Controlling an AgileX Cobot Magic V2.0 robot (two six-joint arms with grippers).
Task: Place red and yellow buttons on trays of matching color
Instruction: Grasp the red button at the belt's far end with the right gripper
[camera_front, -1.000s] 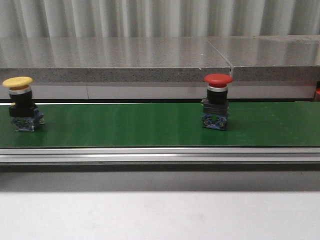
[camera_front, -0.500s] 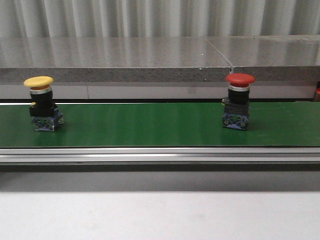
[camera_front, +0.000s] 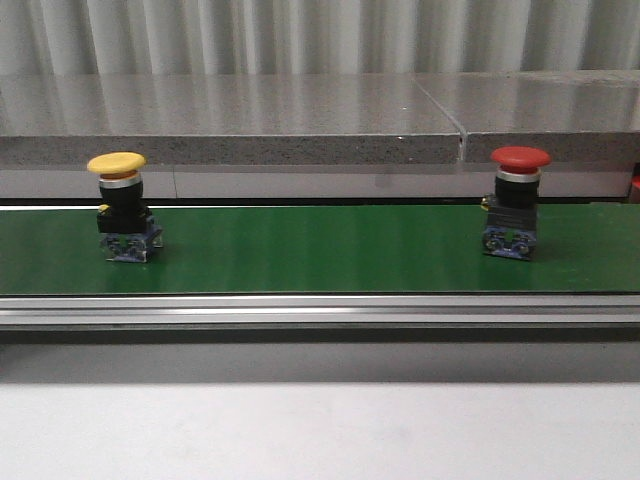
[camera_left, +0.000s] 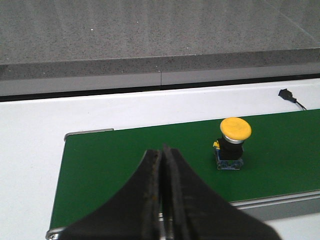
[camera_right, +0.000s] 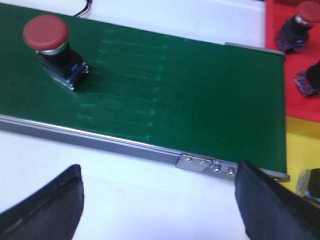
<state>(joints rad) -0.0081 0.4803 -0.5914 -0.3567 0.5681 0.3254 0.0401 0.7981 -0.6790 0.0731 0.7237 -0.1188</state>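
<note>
Here left fingers (camera_left: 162, 200) are pressed together, right fingers (camera_right: 160, 200) spread wide above the belt (camera_right: 190, 95).

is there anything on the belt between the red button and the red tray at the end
Nothing visible. In the right wrist view, the green belt is bare between the red button and the red tray.

- Yellow button (camera_front: 116, 163): yellow cap, black body, blue base.
- Red button (camera_front: 520, 158): red cap, black body.
- Conveyor belt (camera_front: 320, 250): plain green.
- Table (camera_front: 320, 430): white.
</note>
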